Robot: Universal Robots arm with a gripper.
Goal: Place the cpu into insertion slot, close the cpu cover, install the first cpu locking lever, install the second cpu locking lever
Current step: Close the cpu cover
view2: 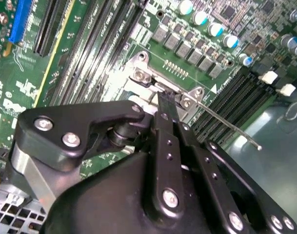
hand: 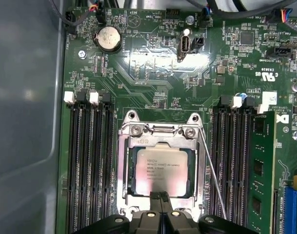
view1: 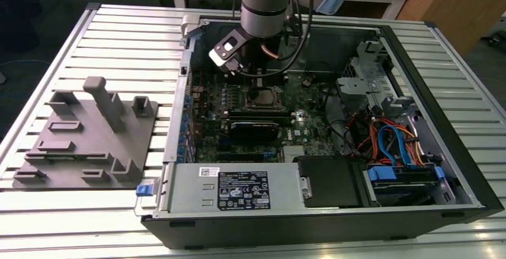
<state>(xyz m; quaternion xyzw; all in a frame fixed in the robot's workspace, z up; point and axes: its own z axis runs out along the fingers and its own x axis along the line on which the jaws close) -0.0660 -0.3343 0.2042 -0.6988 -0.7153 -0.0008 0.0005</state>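
Cpu (hand: 162, 170) lies flat in the insertion slot (hand: 158, 128), far inside the computer case (view1: 316, 223), under the lowered cpu cover (hand: 127, 170). The pincer (hand: 158, 197), fingers squeezed together, sits at the cover's edge, likely to hold it down. One thin lever (hand: 214, 180) sticks out loose.

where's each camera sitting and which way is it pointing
Exterior view: off the arm, high up, looking down into the open computer case; the arm shows.
First wrist view: on the arm, facing squarely onto the cpu; the gripper shows.
Second wrist view: on the arm, slanting along the gripper toward the motherboard.
Shared: both wrist views show the gripper and a thin lever.
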